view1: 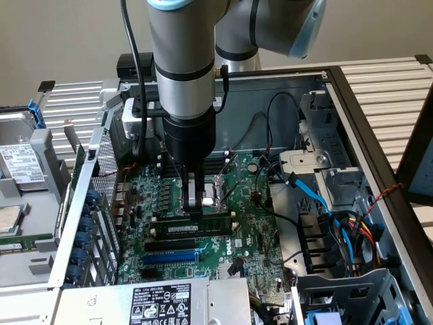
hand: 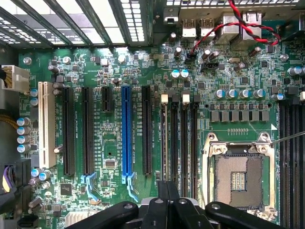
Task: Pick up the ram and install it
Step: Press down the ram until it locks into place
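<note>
1. The fingers reach straight down into the open computer case, their tips close together at the top edge of the ram. Whether they clamp it or only press on it, I cannot tell.
2. The ram, a green stick, stands on edge directly under the fingers in one of the black memory slots, running along the slot's length. In the wrist view the fingers sit right above this bank of slots.
3. Just beside the fingers on one side lies the open CPU socket with its metal frame.
4. On the other side of the fingers run the black expansion slots and, a little further off, the blue expansion slot and the white slot.
5. All of these sit on the green motherboard.
6. Further from the fingers, red and black wires loop near the rear ports.
7. Well apart from the fingers, toward the exterior view's right, blue cables hang by the drive cage.
</note>
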You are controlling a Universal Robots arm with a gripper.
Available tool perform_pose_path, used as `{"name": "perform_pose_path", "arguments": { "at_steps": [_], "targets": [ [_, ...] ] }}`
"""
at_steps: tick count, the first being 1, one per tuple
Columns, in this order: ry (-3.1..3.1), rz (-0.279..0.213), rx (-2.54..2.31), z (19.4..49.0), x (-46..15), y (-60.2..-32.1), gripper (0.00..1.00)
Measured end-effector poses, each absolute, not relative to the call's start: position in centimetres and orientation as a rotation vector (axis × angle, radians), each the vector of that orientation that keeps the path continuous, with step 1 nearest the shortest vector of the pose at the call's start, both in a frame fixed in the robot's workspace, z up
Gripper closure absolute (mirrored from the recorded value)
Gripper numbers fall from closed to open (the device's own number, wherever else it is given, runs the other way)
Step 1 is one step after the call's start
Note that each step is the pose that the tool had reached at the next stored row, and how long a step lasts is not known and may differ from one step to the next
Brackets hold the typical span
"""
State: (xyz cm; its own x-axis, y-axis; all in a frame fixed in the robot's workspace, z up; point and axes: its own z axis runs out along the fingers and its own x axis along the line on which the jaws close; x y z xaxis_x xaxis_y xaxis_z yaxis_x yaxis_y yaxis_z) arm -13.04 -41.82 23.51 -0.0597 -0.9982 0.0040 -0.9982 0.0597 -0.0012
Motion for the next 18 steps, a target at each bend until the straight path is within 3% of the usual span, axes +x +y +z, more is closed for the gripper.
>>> {"name": "perform_pose_path", "arguments": {
  "at_steps": [18],
  "targets": [
    [-2.284,0.009,2.151,23.32,-13.04,-41.59,0.89]
  ]
}}
